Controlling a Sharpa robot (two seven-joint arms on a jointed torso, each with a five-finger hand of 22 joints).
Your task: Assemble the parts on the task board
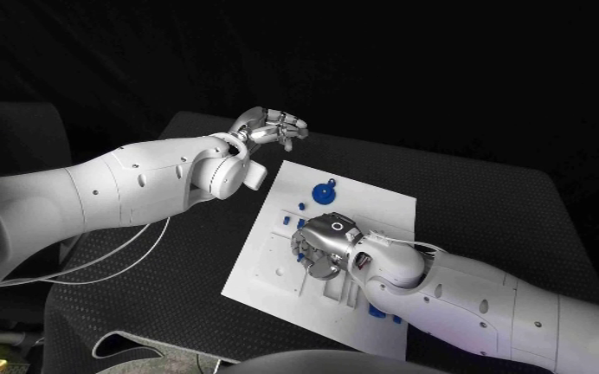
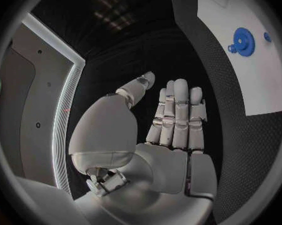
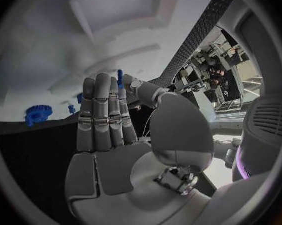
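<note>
The white task board (image 1: 375, 209) lies in the middle of the black table. A blue gear (image 1: 325, 191) sits near its far edge, with small blue parts (image 1: 288, 216) just nearer. My right hand (image 1: 327, 244) is low over the board's middle, fingers pointing down at it. In the right wrist view this hand (image 3: 110, 135) keeps its fingers straight and pinches a thin blue peg (image 3: 120, 77) between thumb and finger, with the gear (image 3: 36, 115) beyond. My left hand (image 1: 268, 128) hangs off the board's far left corner. Its fingers (image 2: 177, 115) are partly curled and hold nothing.
More small blue parts (image 1: 377, 312) lie at the board's near right edge beside my right forearm. Bare black table (image 1: 163, 287) runs left of the board. In the left wrist view the gear (image 2: 243, 39) and board (image 2: 253, 80) lie off to one side.
</note>
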